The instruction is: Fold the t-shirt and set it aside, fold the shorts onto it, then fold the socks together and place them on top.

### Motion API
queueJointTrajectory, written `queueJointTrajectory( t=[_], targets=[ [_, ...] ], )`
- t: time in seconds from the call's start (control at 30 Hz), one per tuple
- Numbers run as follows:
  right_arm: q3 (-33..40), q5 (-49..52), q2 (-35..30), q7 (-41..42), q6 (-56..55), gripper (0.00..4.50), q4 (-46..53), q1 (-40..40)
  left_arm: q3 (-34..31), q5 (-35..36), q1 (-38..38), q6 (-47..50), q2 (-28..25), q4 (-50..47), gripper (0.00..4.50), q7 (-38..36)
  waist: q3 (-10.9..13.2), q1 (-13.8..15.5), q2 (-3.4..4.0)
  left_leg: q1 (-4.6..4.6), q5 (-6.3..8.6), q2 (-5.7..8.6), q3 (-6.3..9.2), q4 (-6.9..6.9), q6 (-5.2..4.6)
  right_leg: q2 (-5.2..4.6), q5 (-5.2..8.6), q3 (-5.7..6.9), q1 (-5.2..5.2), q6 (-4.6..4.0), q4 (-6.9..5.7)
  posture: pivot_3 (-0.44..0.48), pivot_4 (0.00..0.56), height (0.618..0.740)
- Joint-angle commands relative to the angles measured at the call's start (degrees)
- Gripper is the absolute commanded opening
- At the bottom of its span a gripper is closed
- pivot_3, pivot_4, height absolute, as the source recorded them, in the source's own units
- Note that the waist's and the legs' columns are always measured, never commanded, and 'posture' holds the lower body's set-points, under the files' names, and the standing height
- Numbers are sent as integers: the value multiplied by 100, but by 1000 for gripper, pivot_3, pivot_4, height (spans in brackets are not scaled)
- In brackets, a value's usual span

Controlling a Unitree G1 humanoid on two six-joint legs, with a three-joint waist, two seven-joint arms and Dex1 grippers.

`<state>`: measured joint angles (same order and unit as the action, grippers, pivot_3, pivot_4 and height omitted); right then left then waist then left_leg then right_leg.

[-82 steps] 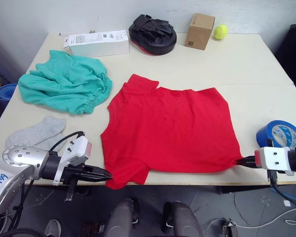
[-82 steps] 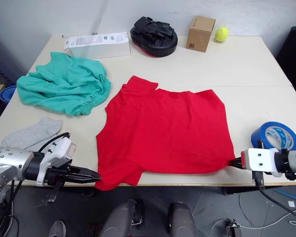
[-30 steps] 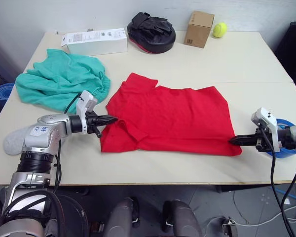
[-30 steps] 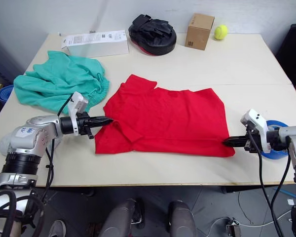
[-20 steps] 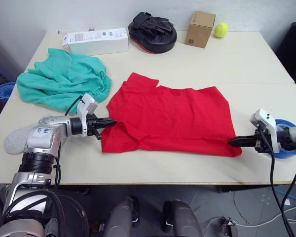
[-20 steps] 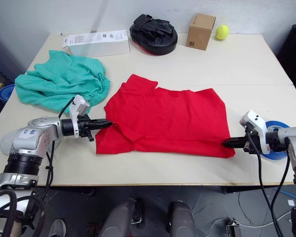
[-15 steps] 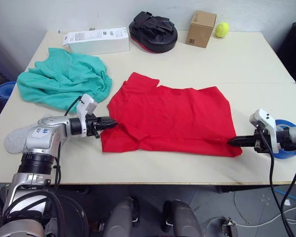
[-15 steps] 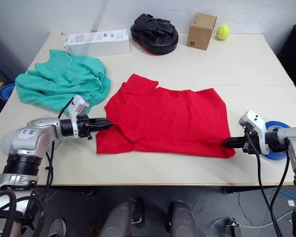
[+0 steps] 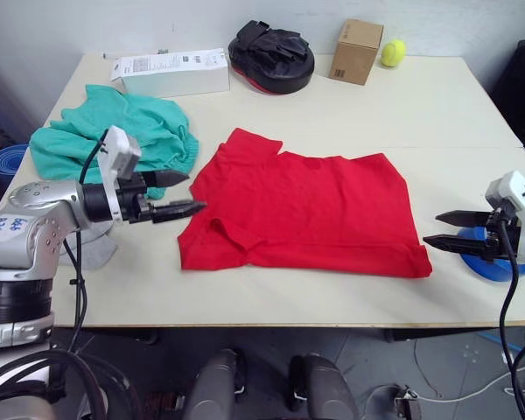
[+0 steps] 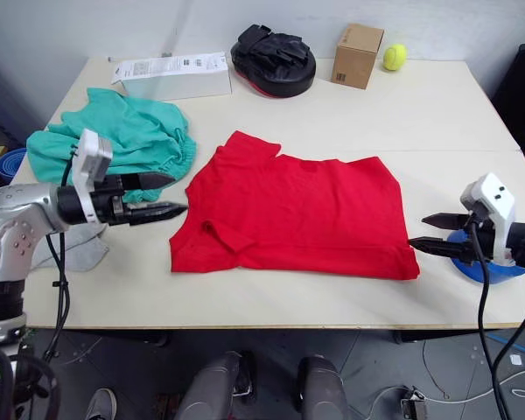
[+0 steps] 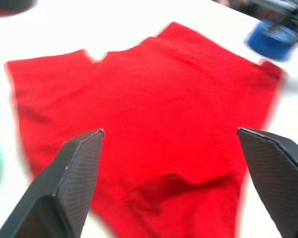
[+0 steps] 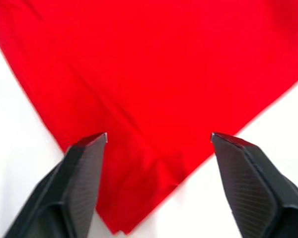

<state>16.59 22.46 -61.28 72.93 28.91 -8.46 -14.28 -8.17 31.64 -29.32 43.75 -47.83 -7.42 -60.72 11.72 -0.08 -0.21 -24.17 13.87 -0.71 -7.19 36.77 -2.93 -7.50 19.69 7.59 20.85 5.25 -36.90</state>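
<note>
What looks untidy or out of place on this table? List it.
The t-shirt lies flat, but its near left corner is rumpled, with a sleeve tucked into a small fold. The shorts sit in a crumpled heap at the table's left. A blue tape roll lies beside the right gripper. Nothing looks spilled or damaged.

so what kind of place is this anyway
Probably a lab or workshop, not a home: a plain cream table holds a small brown cardboard box, a blue tape roll and a black padded mitt.
</note>
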Motion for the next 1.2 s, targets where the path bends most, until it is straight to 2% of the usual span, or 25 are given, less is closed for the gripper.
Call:
queueJointTrajectory(
  t=[0.03, 0.1, 0.13, 0.23, 0.37, 0.5, 0.6, 0.7, 0.9, 1.03, 1.2],
  targets=[
    [472, -71, -180, 206, -703, 3759, 792, 714, 361, -393, 658, -774, -391, -868, 4500, -389, 0, 5, 1, 3, -1, 0, -1, -10, 1, 1, 0, 0, -1, 0, 3, 0, 150, 740],
    [605, -207, -101, 241, -1242, 4411, 1237, 1186, 623, -895, 1035, -1483, -505, -1005, 4500, -403, -1, 12, 1, 6, -4, 2, -7, -33, 4, 3, 0, -2, 1, 0, 18, 0, 150, 740],
    [628, -308, -58, 177, -1494, 4462, 1398, 1355, 708, -1092, 1156, -1764, -511, -989, 4500, -363, -1, 14, 1, 6, -5, 2, -6, -34, 5, 4, 0, -2, 0, 0, 18, 0, 150, 740],
    [555, -685, 153, -47, -2426, 4462, 1747, 1828, 885, -1576, 1375, -2385, -367, -860, 4500, -62, -2, 23, -2, 7, -2, 2, -8, -40, 19, 3, 0, -4, -1, -1, 34, 0, 150, 740],
    [287, -1217, 262, -275, -3491, 4462, 1755, 2093, 871, -1669, 1506, -2635, -253, -849, 4500, 16, -2, 27, -2, 5, -1, 3, -9, -47, 24, 1, -1, -9, -8, -3, 56, 0, 150, 740],
    [64, -1356, 315, -406, -3868, 4462, 1482, 2011, 816, -1663, 1553, -2704, -252, -770, 4500, 16, -2, 22, -2, 6, -4, 3, -9, -50, 18, 1, -1, -8, -10, -2, 64, 0, 150, 740],
    [14, -1096, 312, -335, -3781, 4462, 1533, 1950, 705, -1560, 1491, -2642, -157, -661, 4500, 118, -2, 21, -2, 7, -18, 3, -8, -50, -6, 2, -1, -6, -9, -2, 58, 0, 150, 740],
    [49, -693, 275, -162, -3549, 4462, 1720, 1962, 695, -1584, 1051, -2668, 9, -231, 4500, 253, -2, 42, -2, 12, -19, 3, -2, -46, -6, 2, -1, -1, -12, -2, 43, 0, 150, 740],
    [20, -281, 286, -139, -3200, 4462, 2099, 1832, 1332, -2018, 50, -3466, 373, 917, 4500, -158, -2, 127, -3, 12, -20, 4, 1, -39, -10, 2, -2, 3, -16, -1, 40, 0, 150, 740],
    [96, 345, 334, -365, -2342, 4462, 2862, 1791, 1790, -2188, -584, -3777, 856, 1531, 4500, -454, -2, 162, -4, 7, -20, 5, 4, -30, -11, 2, -7, 6, -14, 5, 35, 0, 150, 740],
    [122, 555, 364, -591, -1836, 4462, 3358, 1852, 2093, -2475, -970, -4206, 1258, 2158, 4500, -550, -4, 153, -9, 4, -17, 5, 9, -26, -15, 3, -12, 11, -17, 10, 37, 0, 150, 740]
  ],
)
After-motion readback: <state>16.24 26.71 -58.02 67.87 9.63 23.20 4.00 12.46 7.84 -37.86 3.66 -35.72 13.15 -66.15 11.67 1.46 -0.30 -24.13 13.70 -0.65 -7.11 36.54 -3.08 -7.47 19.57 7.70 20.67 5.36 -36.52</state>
